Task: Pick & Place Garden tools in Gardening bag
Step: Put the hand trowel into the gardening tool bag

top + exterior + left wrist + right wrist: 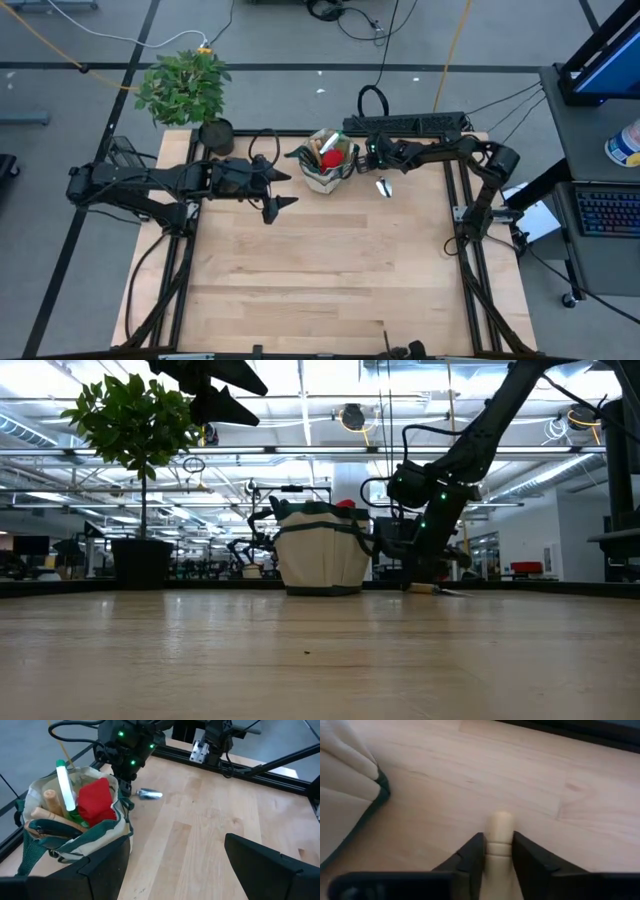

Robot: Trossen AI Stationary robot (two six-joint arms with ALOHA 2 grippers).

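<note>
The beige gardening bag (pixel 325 165) with dark green trim stands at the table's far middle. It holds a red glove (pixel 97 800), a green-white bottle (pixel 64 782) and wooden handles (pixel 50 802). A wooden-handled tool lies just right of the bag, its metal end (pixel 150 794) pointing toward the near edge. My right gripper (pixel 498 851) is low beside the bag, shut on the tool's handle. My left gripper (pixel 285 190) is open and empty, raised left of the bag. My right gripper pinches the tool's wooden handle (pixel 500 832) between its two fingers, close behind its rounded free end. The fingers lie along the handle, one on each side. In the low view the tool (pixel 438 589) sits at table height, about level.
A leafy potted plant (pixel 190 90) in a black pot (pixel 216 135) stands at the far left corner. A black frame rail (pixel 405 124) runs along the far edge behind the bag. The wide wooden table top (pixel 320 270) stretches toward the near edge.
</note>
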